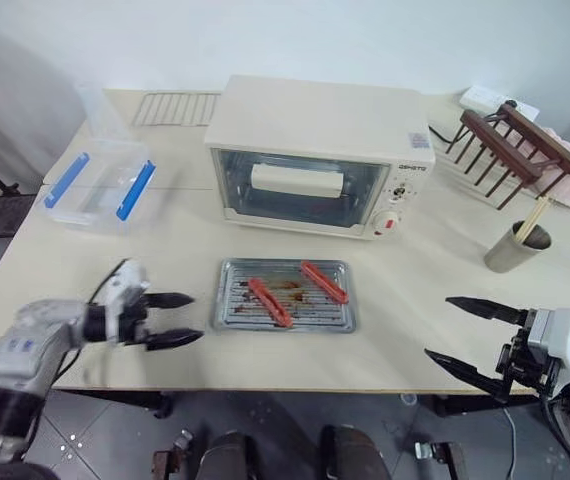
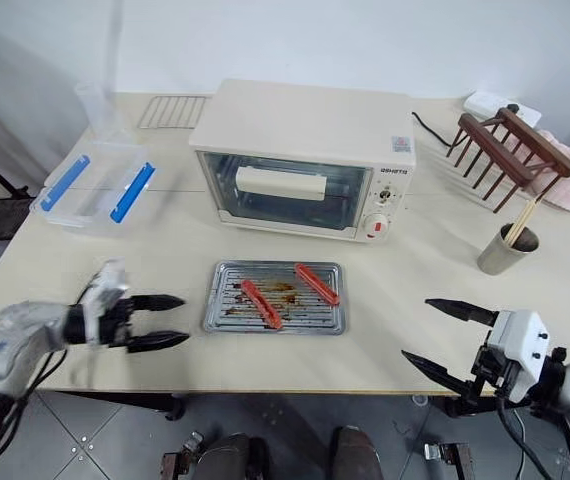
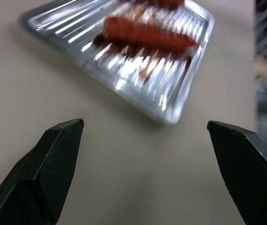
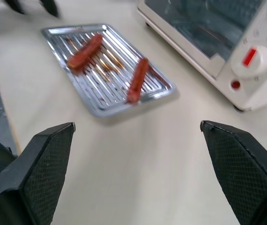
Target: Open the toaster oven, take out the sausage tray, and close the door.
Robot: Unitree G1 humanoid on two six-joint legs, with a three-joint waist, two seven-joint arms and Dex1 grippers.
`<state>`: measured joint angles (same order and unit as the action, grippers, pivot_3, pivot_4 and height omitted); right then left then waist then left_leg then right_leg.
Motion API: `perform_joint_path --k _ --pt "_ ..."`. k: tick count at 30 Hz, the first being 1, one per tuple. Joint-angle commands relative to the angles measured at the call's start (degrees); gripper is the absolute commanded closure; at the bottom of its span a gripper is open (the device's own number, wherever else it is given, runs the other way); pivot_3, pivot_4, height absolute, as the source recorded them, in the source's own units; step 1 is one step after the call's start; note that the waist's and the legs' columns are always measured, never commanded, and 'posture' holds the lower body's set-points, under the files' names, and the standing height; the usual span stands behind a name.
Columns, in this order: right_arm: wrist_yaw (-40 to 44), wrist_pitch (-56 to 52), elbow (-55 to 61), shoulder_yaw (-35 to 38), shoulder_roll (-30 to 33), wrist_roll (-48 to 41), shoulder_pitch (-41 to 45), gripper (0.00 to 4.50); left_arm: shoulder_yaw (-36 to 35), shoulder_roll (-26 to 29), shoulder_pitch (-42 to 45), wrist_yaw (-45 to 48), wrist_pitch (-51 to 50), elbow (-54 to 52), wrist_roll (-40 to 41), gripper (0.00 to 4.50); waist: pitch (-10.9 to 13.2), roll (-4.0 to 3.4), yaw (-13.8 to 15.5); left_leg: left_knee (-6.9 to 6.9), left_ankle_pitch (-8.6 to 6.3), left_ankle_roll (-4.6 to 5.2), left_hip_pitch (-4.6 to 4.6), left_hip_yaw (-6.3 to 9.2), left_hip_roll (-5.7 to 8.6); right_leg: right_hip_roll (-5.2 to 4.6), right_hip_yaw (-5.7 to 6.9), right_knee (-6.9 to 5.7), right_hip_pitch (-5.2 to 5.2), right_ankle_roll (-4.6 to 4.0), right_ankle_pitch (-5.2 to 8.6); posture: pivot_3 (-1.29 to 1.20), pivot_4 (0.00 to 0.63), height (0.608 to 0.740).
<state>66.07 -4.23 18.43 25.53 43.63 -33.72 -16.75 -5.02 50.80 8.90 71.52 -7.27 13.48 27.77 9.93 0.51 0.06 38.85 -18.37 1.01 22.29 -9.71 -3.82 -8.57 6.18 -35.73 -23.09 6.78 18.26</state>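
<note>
On the bench (image 1: 55, 270), the sausage tray (image 1: 284, 296) lies before the toaster oven (image 1: 317, 156), its door (image 1: 300, 189) shut; left gripper (image 1: 172, 319) and right gripper (image 1: 465, 334) stand wide-jawed, empty; task looks finished, arms need only withdraw

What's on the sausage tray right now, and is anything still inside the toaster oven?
The sausage tray on the table holds two red sausages and greasy stains. The toaster oven has its door shut; the inside is partly visible through the glass, with no food in sight.
</note>
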Motion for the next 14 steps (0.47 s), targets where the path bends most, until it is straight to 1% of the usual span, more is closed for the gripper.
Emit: perform_joint_path --k 1,7,11,14 --pt "2.94 -1.05 0.35 2.49 1.74 -4.19 1.05 0.00 -6.47 0.84 -1.76 2.26 9.46 0.16 -0.63 0.01 0.03 0.04 0.31 0.04 -0.03 0.05 0.03 0.00 0.02 -0.04 -0.01 0.00 -0.01 0.01 0.00 0.00 0.150 0.740" --pt "2.94 -0.66 1.54 0.23 1.53 -4.51 6.08 0.00 -14.71 0.55 -4.38 0.11 9.00 -5.87 2.06 0.01 0.06 0.12 -0.04 0.08 -0.11 0.16 0.05 -0.06 0.02 -0.08 -0.02 0.01 0.01 0.13 -0.07 0.00 0.150 0.740" --pt "2.43 -0.94 0.99 -0.86 0.69 -4.63 8.52 0.00 -16.68 -0.89 -5.71 -2.10 6.22 -8.51 3.11 0.01 0.07 0.11 -0.23 0.07 -0.11 0.15 0.02 -0.15 -0.01 -0.01 0.02 -0.05 -0.03 0.14 -0.08 0.00 0.150 0.740" --pt "2.97 -0.36 0.30 -1.15 0.15 -3.98 7.99 0.00 -17.48 -2.69 -6.85 -4.04 5.89 -10.60 3.22 0.01 0.07 0.11 -0.22 0.07 -0.10 0.13 0.01 -0.23 0.05 0.03 0.05 -0.08 -0.06 0.15 -0.08 0.00 0.150 0.740"
